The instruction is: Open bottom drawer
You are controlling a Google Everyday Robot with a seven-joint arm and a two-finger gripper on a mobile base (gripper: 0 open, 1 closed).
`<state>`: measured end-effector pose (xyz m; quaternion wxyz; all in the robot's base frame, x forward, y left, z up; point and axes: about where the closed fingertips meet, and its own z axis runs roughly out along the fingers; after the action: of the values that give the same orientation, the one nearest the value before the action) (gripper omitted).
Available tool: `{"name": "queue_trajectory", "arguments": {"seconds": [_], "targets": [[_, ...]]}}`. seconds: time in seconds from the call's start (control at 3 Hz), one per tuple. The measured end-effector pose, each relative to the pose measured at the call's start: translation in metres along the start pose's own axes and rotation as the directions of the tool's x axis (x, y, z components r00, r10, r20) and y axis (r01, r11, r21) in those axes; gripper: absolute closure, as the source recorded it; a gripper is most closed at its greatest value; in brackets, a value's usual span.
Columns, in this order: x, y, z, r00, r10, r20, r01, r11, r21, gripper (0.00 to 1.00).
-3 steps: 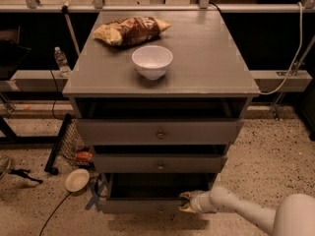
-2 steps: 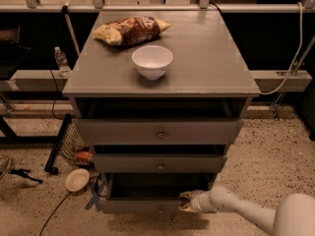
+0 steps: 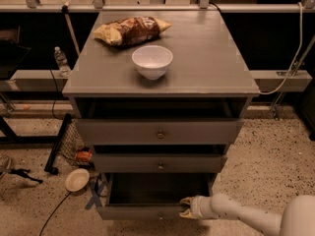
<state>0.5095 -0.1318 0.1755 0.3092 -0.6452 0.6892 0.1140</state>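
Note:
The grey cabinet [image 3: 147, 132] has three drawers, each pulled out a little. The bottom drawer [image 3: 142, 211] is the lowest one and stands pulled out farthest, its dark interior [image 3: 157, 187] showing. Its whole front panel is in view, and its knob is near the picture's lower edge. My gripper [image 3: 186, 206] is on the end of the white arm [image 3: 236, 213] that comes in from the lower right. It sits at the top edge of the bottom drawer's front panel, right of centre.
A white bowl [image 3: 152, 61] and a chip bag [image 3: 130, 30] sit on the cabinet top [image 3: 206, 58]. On the speckled floor to the left lie a small round dish [image 3: 77, 179], cables and a black frame leg [image 3: 58, 144].

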Motion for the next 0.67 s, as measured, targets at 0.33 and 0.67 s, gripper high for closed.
{"name": "queue_trajectory", "arguments": {"seconds": [0.33,0.67], "targets": [[0.0007,0.0241,-0.0117,1.000,-0.003,-0.019,0.003,1.0000,0.003,1.00],[0.0009,0.0254,-0.0121,1.000,-0.003,-0.020,0.003,1.0000,0.004,1.00]]}}
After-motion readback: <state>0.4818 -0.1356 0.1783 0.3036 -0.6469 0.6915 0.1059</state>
